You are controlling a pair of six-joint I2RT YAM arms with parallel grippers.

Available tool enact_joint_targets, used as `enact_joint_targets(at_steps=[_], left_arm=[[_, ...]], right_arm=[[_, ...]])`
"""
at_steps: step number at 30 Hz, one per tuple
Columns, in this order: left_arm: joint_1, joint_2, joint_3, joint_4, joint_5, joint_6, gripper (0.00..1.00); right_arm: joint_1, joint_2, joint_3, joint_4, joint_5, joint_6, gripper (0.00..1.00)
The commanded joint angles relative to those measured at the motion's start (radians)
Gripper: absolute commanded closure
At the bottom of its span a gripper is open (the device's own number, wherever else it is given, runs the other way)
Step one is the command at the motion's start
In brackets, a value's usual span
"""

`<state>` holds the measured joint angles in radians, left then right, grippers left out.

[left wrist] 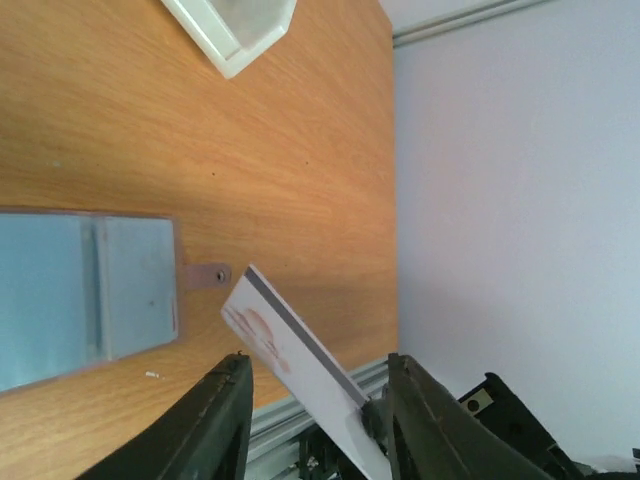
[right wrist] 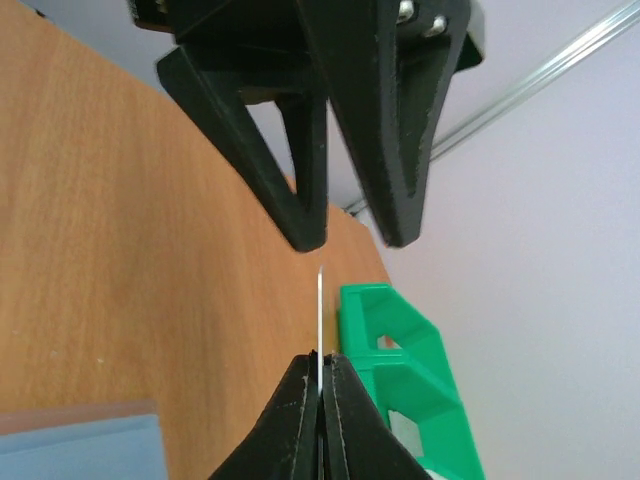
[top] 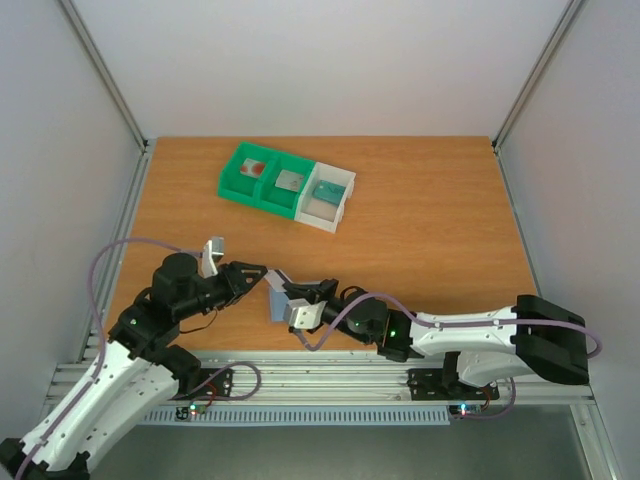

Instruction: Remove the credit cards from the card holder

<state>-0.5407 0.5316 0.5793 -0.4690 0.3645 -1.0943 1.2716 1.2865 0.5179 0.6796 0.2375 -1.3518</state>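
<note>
The edge of a credit card [left wrist: 290,350] is being gripped by the right tool [right wrist: 320,358]. The left tool [left wrist: 318,362] is being held open near it.

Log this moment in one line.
right gripper: shut on credit card | left gripper: open, near it | card holder: flat on table

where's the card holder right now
The card holder lies flat on the table, left in the left wrist view; from above, near the front edge, just left of centre.
</note>
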Motion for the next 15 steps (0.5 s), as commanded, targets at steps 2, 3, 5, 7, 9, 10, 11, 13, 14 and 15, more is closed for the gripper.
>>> enact_joint_targets(at_steps=[2,3,5,7,9,10,11,13,14,15], left_arm=[[-0.004,-0.067,0.082,-0.099,-0.119,0.137,0.51],[-0.004,-0.078,0.090,-0.119,-0.134,0.159,0.47],[-0.004,-0.098,0.107,-0.164,-0.161,0.218,0.40],[-0.004,-0.126,0.115,-0.191,-0.170,0.276,0.36],[-0.004,-0.163,0.116,-0.199,-0.156,0.320,0.33],[-0.004,-0.179,0.115,-0.207,-0.147,0.347,0.31],[-0.004,-0.196,0.119,-0.216,-0.140,0.361,0.30],[-0.004,-0.232,0.125,-0.234,-0.133,0.387,0.28],[-0.004,-0.250,0.127,-0.236,-0.122,0.401,0.28],[-0.003,-0.268,0.132,-0.237,-0.108,0.412,0.27]], right_arm=[[0.040,-0.075,0.071,-0.172,0.090,0.324,0.99],[0.039,-0.080,0.119,-0.321,0.134,0.401,0.99],[0.041,-0.080,0.186,-0.463,0.149,0.494,0.99],[0.043,-0.103,0.204,-0.509,0.097,0.597,0.99],[0.043,-0.135,0.221,-0.548,0.030,0.725,0.99],[0.042,-0.141,0.251,-0.587,0.008,0.795,0.99],[0.042,-0.142,0.281,-0.634,0.005,0.866,0.99],[0.042,-0.140,0.340,-0.757,-0.017,1.026,0.99],[0.042,-0.136,0.372,-0.807,-0.033,1.075,0.99],[0.042,-0.135,0.397,-0.847,-0.052,1.113,0.99]])
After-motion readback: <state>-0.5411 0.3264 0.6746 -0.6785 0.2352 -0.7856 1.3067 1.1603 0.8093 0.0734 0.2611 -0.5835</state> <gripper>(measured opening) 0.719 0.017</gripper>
